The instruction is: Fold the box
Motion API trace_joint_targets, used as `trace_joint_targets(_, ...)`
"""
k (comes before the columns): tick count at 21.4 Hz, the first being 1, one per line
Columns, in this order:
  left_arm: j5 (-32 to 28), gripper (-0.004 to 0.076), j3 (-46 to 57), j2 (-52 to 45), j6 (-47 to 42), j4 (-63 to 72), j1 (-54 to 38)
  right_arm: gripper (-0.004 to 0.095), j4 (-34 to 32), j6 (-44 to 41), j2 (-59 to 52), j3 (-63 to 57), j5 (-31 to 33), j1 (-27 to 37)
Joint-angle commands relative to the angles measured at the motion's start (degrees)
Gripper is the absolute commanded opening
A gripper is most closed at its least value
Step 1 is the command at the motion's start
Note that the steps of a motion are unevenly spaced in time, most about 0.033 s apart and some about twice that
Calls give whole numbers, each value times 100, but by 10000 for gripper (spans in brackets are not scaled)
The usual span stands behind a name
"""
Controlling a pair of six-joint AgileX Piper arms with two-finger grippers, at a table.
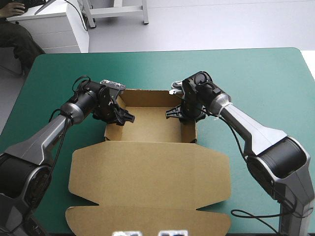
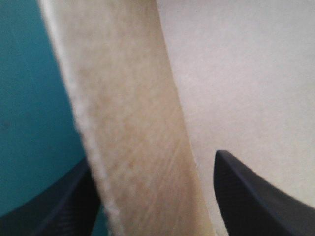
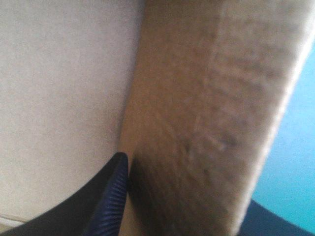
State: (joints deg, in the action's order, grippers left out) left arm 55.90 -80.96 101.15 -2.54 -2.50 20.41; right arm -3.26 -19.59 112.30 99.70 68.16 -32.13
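Observation:
The brown box (image 1: 150, 125) stands as an open tray in the middle of the table. Its walls are raised and its wide lid (image 1: 147, 172) lies flat toward the near edge. My left gripper (image 1: 120, 117) straddles the tray's left wall (image 2: 123, 123). It is open (image 2: 153, 162), with one black finger outside over the teal-green cover and the other inside over the floor. My right gripper (image 1: 182, 114) straddles the right wall (image 3: 206, 123). It is open too (image 3: 189, 187), and its inner finger (image 3: 110, 196) touches the board.
The lid's front flap (image 1: 147, 221) reaches the table's near edge. Teal-green cover (image 1: 256, 78) stretches beyond the tray to the far edge and out to both sides.

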Motion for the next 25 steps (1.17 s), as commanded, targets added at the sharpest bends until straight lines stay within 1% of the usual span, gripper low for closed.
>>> trace_joint_targets(1, 60, 472, -509, -265, -51, 69, 50, 397, -176, 16, -337, 185, -97, -19)
trace_joint_targets(3, 138, 471, -752, -265, -51, 69, 50, 402, -277, 16, -347, 185, -75, -19)
trace_joint_targets(9, 246, 471, -974, -265, -51, 55, 50, 410, -418, 16, -369, 282, -80, -19)
trace_joint_targets(13, 438, 471, -1268, -265, -51, -88, 50, 410, -453, 16, -369, 861, -70, -19)
trace_joint_targets(15, 737, 471, -1479, -265, -51, -304, 50, 410, -616, 16, -369, 1293, 11, -19)
trace_joint_targets(18, 1314, 471, -1908, -265, -51, -593, 50, 410, -891, 93, -369, 1832, 336, -19)
trace_joint_targets(19, 1570, 471, -2029, -276, -51, -725, 61, 409, -864, 179, -428, 1928, 336, -19)
trace_joint_targets(20, 1697, 470, -2112, -276, -51, -739, 61, 409, -834, 192, -437, 1965, 336, -19)
trace_joint_targets(22, 1794, 429, -2193, -374, -51, -845, 61, 409, -808, 217, -507, 1993, 336, -19)
trace_joint_targets(23, 1794, 359, -2193, -516, -51, -885, 61, 409, -797, 207, -546, 1993, 336, -19)
trace_joint_targets(24, 1794, 314, -2193, -600, -64, -943, 61, 409, -787, 207, -570, 1993, 336, -19)
trace_joint_targets(25, 1794, 216, -2193, -782, -114, -1079, 61, 407, -772, 207, -597, 1993, 336, -19)
